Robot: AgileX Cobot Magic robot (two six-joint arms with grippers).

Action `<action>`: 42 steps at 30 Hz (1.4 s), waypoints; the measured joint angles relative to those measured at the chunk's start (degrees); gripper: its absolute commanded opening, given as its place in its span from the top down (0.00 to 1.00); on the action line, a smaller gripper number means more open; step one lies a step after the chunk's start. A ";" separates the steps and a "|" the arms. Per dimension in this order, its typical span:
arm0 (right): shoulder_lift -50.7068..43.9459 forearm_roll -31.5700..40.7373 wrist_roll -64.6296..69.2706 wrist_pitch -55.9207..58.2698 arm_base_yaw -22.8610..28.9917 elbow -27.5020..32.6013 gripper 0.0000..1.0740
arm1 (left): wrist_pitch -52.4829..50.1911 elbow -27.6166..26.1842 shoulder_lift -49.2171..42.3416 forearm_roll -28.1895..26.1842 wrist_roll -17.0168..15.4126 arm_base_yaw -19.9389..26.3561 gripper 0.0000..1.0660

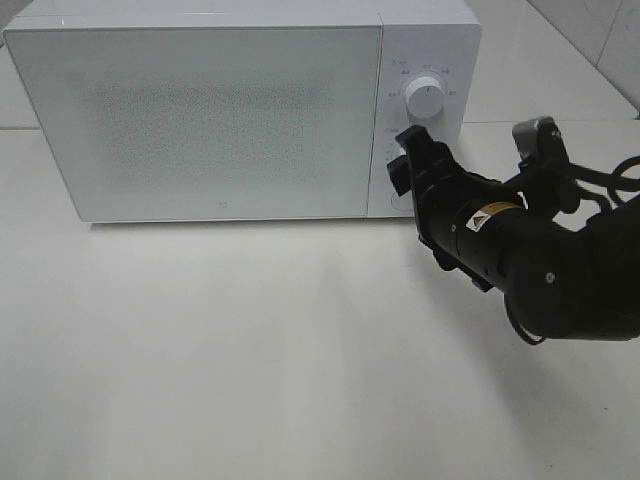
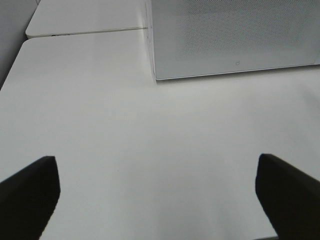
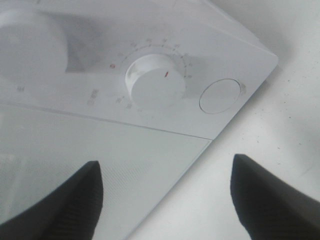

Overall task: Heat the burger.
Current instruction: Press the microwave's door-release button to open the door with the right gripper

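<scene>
The burger is out of view. A white microwave stands at the back of the table with its door shut. My right gripper is open right in front of the control panel, below the upper knob. In the right wrist view the gripper has dark fingers set wide apart with nothing between them. It faces the lower knob and a round button. My left gripper is open over bare table, well short of the microwave.
The white table stretches in front of the microwave. Another white tabletop adjoins it behind the microwave's left end. The right arm's black body hangs over the table's right side.
</scene>
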 measured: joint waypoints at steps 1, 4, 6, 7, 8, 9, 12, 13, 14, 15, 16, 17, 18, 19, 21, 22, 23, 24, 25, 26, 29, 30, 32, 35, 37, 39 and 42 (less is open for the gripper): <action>-2.06 -0.97 -6.36 3.72 -0.74 0.06 0.35 | 0.00 0.00 0.00 0.00 0.00 0.00 0.06; -5.27 -2.75 -15.76 9.57 -2.52 0.06 0.35 | 0.00 0.00 0.00 0.00 0.00 0.00 0.06; -6.36 -3.72 -17.99 11.63 -3.21 0.11 0.35 | 0.00 0.00 0.00 0.00 0.00 0.00 0.06; -8.37 -5.96 -22.92 15.76 -4.70 0.11 0.35 | 0.00 0.00 0.00 0.00 0.00 0.00 0.06; -9.57 -6.93 -24.69 17.42 -5.39 0.11 0.35 | 0.00 0.00 0.00 0.00 0.00 0.00 0.06; -9.57 -6.93 -24.69 17.42 -5.39 0.11 0.35 | 0.00 0.00 0.00 0.00 0.00 0.00 0.06; -13.18 -10.66 -30.02 23.61 -8.02 0.11 0.35 | 0.00 0.00 0.00 0.00 0.00 0.00 0.06; -14.55 -12.09 -31.51 25.95 -8.88 0.11 0.35 | 0.00 0.00 0.00 0.00 0.00 0.00 0.06; -17.07 -14.78 -33.75 30.54 -10.31 0.11 0.35 | 0.00 0.00 0.00 0.00 0.00 0.00 0.06; -17.07 -14.78 -33.75 30.54 -10.31 0.11 0.35 | 0.00 0.00 0.00 0.00 0.00 0.00 0.06; -19.88 -18.28 -34.84 34.89 -11.40 0.11 0.35 | 0.00 0.00 0.00 0.00 0.00 0.00 0.06; -19.88 -18.28 -34.84 34.89 -11.40 0.11 0.35 | 0.00 0.00 0.00 0.00 0.00 0.00 0.06; -21.31 -20.23 -35.35 37.36 -11.86 0.11 0.35 | 0.00 0.00 0.00 0.00 0.00 0.00 0.06; -23.78 -23.89 -35.58 41.88 -12.38 0.11 0.35 | 0.00 0.00 0.00 0.00 0.00 0.00 0.06; -25.15 -25.90 -35.64 44.40 -12.38 0.11 0.35 | 0.00 0.00 0.00 0.00 0.00 0.00 0.06; -27.50 -29.11 -35.64 48.82 -12.38 0.11 0.35 | 0.00 0.00 0.00 0.00 0.00 0.00 0.06; -27.50 -29.11 -35.64 48.82 -12.38 0.11 0.35 | 0.00 0.00 0.00 0.00 0.00 0.00 0.06; -28.71 -30.37 -35.64 51.68 -12.38 0.11 0.35 | 0.00 0.00 0.00 0.00 0.00 0.00 0.06; -30.88 -32.14 -35.64 56.15 -12.38 0.11 0.35 | 0.00 0.00 0.00 0.00 0.00 0.00 0.06; -30.88 -32.14 -35.64 56.15 -12.38 0.11 0.35 | 0.00 0.00 0.00 0.00 0.00 0.00 0.06; -34.21 -33.46 -35.70 62.45 -12.38 0.11 0.35 | 0.00 0.00 0.00 0.00 0.00 0.00 0.06; -36.73 -33.58 -36.15 66.18 -12.38 0.11 0.35 | 0.00 0.00 0.00 0.00 0.00 0.00 0.06; -37.76 -33.58 -36.44 67.84 -12.38 0.11 0.35 | 0.00 0.00 0.00 0.00 0.00 0.00 0.06; -41.77 -34.03 -37.07 71.73 -12.38 0.17 0.35 | 0.00 0.00 0.00 0.00 0.00 0.00 0.06; -45.55 -34.84 -37.36 75.17 -12.38 0.17 0.35 | 0.00 0.00 0.00 0.00 0.00 0.00 0.06; -47.90 -35.01 -37.76 77.86 -12.38 0.17 0.35 | 0.00 0.00 0.00 0.00 0.00 0.00 0.06; -51.62 -35.01 -38.16 81.99 -12.38 0.17 0.35 | 0.00 0.00 0.00 0.00 0.00 0.00 0.06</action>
